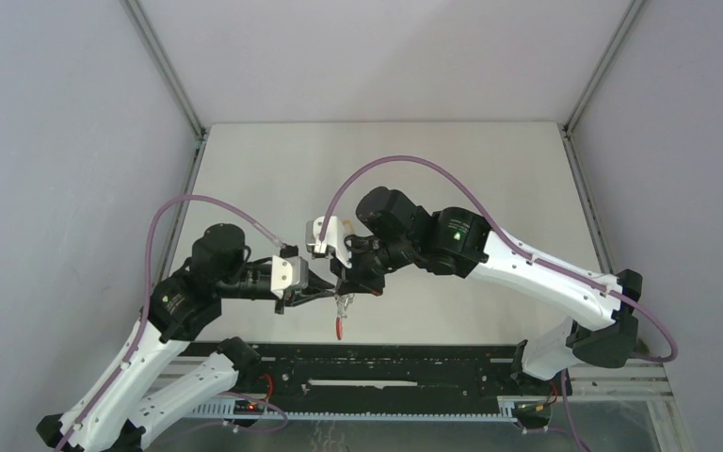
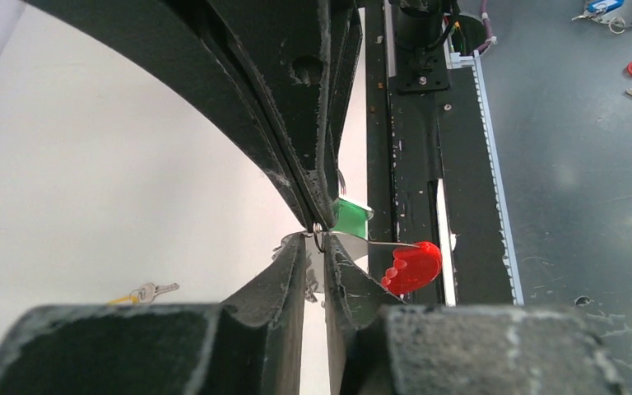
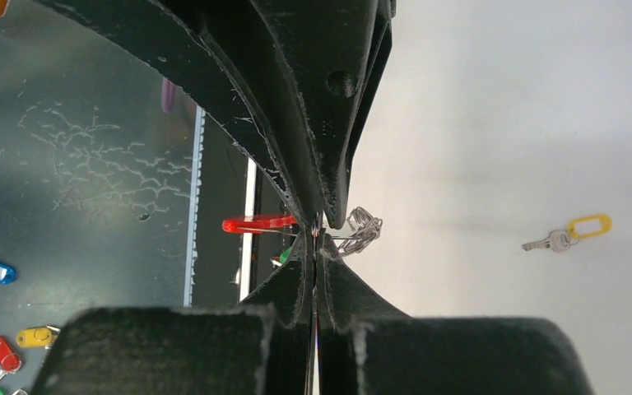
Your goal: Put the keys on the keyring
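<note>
Left end effector and right end effector meet, only the right pinching the keyring. Yellow key lies on the desk.

A: What is hidden in the left wrist view?
B: Most of the keyring is covered by the meeting fingers; the green key is half masked behind them.
A: And from above?
B: The keyring's loops are too small to be told.

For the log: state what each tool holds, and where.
Left tool holds nothing yet, slightly open; right tool pinches the keyring by its thin wire; green key: unclear.
</note>
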{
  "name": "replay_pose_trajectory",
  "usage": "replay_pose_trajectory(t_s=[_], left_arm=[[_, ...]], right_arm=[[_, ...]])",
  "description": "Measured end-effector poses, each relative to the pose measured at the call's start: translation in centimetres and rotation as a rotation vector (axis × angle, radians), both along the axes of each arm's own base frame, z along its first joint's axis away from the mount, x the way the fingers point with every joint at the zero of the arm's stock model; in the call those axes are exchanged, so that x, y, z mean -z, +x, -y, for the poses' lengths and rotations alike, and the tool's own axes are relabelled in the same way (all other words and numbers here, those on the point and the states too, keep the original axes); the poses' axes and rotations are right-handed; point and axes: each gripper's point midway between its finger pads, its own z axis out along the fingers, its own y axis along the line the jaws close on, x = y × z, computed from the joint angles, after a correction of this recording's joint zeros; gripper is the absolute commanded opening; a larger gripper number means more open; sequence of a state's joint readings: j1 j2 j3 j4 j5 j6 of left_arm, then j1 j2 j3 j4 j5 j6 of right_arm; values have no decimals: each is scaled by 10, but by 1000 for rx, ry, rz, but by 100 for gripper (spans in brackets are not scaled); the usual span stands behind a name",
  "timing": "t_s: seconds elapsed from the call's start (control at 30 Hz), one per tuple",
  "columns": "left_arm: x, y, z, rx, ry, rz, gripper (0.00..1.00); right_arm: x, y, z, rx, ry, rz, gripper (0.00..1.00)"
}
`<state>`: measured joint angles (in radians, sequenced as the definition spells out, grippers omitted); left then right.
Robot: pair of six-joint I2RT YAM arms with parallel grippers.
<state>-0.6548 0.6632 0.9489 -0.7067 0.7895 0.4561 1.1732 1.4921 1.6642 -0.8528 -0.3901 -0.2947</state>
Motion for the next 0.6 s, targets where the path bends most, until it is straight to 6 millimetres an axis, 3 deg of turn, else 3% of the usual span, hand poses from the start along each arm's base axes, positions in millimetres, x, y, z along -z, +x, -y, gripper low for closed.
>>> replay_pose_trajectory(t_s=[0.17, 0.27, 0.4, 0.6], left_arm=[[1, 0, 0, 3, 3, -3, 11], [1, -1, 1, 5, 4, -4, 20], [2, -1, 1, 5, 5, -6, 22], [2, 0, 1, -1, 8, -4, 13]], right_arm=[[1, 0, -1, 0, -1, 0, 0], [1, 0, 0, 0, -4, -1, 0], [-1, 0, -2, -1, 1, 0, 0], [-2, 0, -3, -4, 5, 0, 0]])
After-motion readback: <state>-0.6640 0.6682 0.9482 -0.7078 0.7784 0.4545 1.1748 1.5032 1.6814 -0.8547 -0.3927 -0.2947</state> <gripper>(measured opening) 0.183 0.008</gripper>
